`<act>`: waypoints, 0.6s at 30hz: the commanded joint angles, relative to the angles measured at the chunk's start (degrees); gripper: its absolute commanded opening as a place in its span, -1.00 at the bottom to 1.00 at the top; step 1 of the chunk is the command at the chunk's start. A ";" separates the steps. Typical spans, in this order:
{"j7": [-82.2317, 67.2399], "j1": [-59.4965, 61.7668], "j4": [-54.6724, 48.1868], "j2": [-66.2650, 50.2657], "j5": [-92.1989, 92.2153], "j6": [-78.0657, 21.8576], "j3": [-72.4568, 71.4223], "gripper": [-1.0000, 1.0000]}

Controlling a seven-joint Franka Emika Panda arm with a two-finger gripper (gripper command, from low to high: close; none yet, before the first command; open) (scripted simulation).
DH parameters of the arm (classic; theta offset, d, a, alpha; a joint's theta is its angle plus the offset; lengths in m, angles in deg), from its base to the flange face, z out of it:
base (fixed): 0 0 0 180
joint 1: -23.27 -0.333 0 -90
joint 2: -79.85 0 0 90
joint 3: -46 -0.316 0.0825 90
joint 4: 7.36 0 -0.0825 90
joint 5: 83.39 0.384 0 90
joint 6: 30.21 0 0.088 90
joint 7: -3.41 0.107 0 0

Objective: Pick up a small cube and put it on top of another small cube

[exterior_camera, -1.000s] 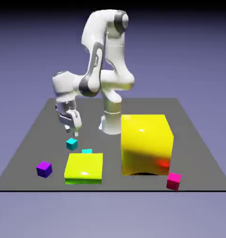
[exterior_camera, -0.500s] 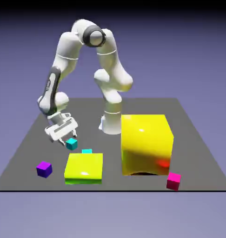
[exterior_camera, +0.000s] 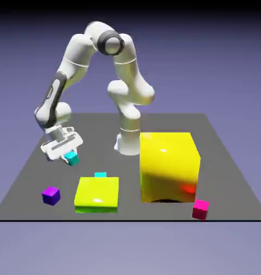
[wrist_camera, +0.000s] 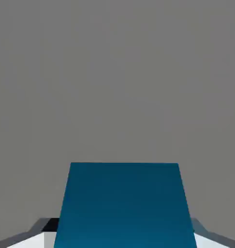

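I have the end effector (exterior_camera: 70, 157) clamped on the cyan cube (exterior_camera: 72, 158) (rigid, probably light, gripped across flat sides).

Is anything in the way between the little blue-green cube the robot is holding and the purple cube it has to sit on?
Nothing visible. The tool holds the teal cube just above the table, and only bare table lies between it and the purple cube. The flat yellow block sits off to the exterior view's right of that path.
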 commanded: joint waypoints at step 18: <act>11.86 -26.82 -20.12 -24.25 28.15 -12.16 15.73 -1.00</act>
